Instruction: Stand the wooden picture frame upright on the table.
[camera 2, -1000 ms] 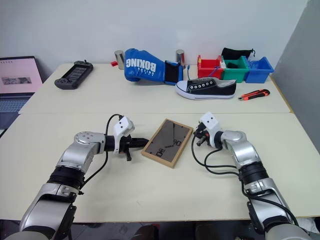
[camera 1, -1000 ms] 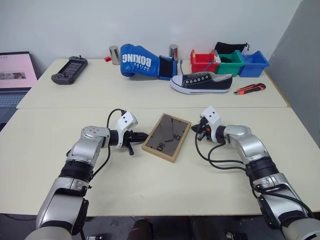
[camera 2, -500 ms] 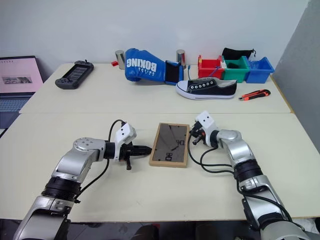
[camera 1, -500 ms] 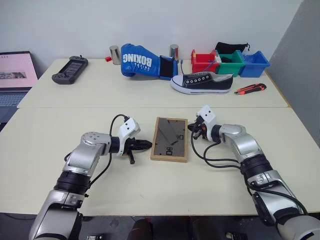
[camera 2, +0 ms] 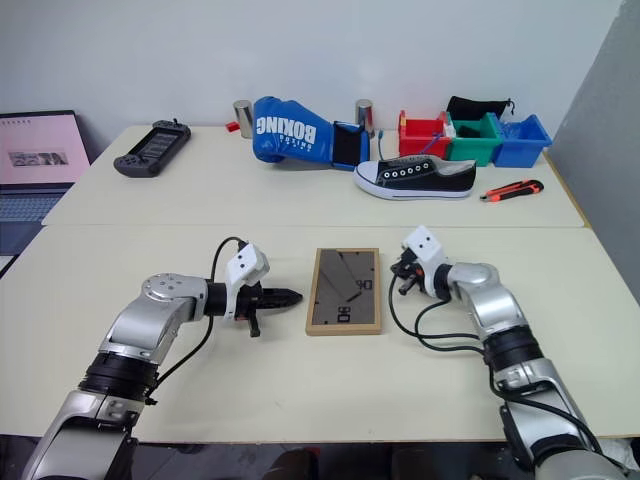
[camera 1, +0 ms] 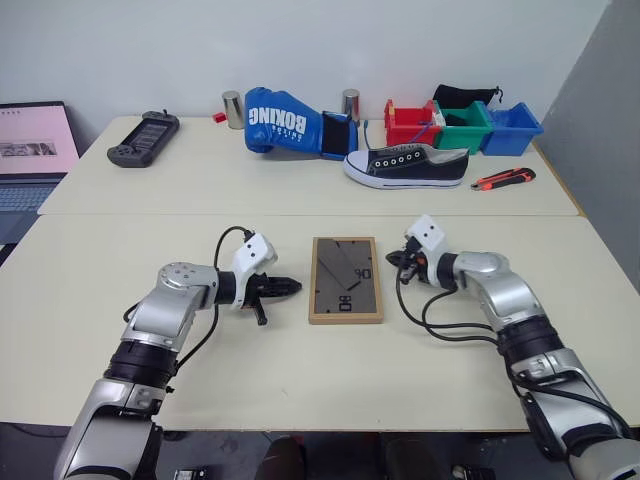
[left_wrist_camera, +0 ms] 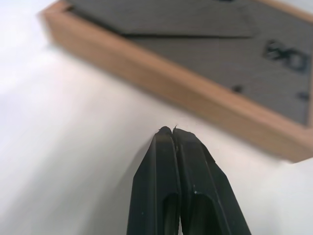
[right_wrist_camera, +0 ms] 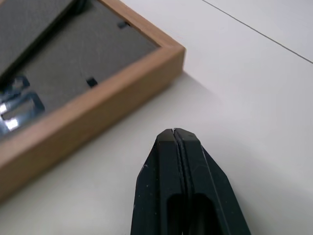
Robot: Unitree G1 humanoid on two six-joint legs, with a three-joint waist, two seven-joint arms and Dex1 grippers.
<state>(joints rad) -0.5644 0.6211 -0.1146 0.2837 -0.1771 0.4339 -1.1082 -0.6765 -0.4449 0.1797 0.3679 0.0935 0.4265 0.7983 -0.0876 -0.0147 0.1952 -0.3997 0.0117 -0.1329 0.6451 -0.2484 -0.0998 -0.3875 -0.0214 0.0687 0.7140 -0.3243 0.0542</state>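
1. The frame (camera 1: pixel 345 279) lies flat on the table (camera 1: pixel 300 390), dark back facing up, at the middle of the near half, just this side of the seam.
2. Its long sides run roughly square to the table's near edge.
3. The left gripper (camera 1: pixel 293 288) has its fingers pressed together; the tip sits near the frame's left side, apart from it.
4. The right gripper (camera 1: pixel 404 259) is likewise closed on nothing, near the frame's right side towards its far corner; it seems not to touch, though the gap is hard to judge.
5. A boxing glove (camera 1: pixel 285 122), shoe (camera 1: pixel 405 166) and bins (camera 1: pixel 462 127) sit along the far edge.
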